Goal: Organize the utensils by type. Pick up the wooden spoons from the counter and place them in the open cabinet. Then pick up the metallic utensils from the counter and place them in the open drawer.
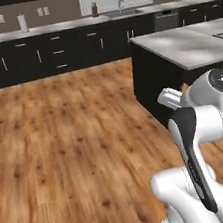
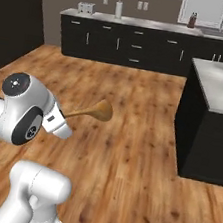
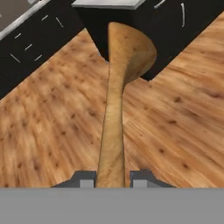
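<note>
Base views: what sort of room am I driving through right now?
A kitchen, rendered. A long counter over black cabinets runs along the far wall, with a sink under a window, and an island stands on the wood floor.

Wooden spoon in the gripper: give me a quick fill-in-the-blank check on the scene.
1. The gripper is shut on a wooden ____.
2. The spoon's bowl points away from the gripper, over the ____ floor.
3. The island's cabinet fronts are ____ under a pale top.

Missing words: spoon; wooden; black
</note>
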You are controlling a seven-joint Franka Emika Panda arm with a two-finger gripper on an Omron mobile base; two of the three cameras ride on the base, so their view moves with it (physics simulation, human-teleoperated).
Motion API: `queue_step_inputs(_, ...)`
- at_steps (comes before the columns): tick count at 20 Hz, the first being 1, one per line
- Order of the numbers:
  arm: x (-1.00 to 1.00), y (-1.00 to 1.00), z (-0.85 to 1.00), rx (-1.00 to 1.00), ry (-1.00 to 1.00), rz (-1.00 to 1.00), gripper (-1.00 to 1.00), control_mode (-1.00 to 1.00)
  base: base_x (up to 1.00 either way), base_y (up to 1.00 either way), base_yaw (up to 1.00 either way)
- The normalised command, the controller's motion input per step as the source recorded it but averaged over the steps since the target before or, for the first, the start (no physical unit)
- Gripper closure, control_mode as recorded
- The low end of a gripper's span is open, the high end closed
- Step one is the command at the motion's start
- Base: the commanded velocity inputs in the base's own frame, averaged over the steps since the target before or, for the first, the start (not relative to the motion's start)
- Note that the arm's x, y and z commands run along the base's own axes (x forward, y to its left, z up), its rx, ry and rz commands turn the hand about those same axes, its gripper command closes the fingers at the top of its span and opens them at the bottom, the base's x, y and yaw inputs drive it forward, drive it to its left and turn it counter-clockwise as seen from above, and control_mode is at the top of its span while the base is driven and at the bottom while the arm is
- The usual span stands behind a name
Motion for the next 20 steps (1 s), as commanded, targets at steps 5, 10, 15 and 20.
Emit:
queue_step_inputs(5,0.00,0.00,0.00,0.00,0.00,0.00,1.00,1.00,0.45,0.00,0.47)
queue_step_inputs(10,0.00,0.00,0.00,0.00,0.00,0.00,1.00,1.00,0.26,0.00,0.58)
queue_step_inputs(15,0.00,0.00,0.00,0.00,0.00,0.00,1.00,1.00,0.30,0.00,0.67)
queue_step_inputs(20,0.00,0.00,0.00,0.00,0.00,0.00,1.00,1.00,0.23,0.00,0.78)
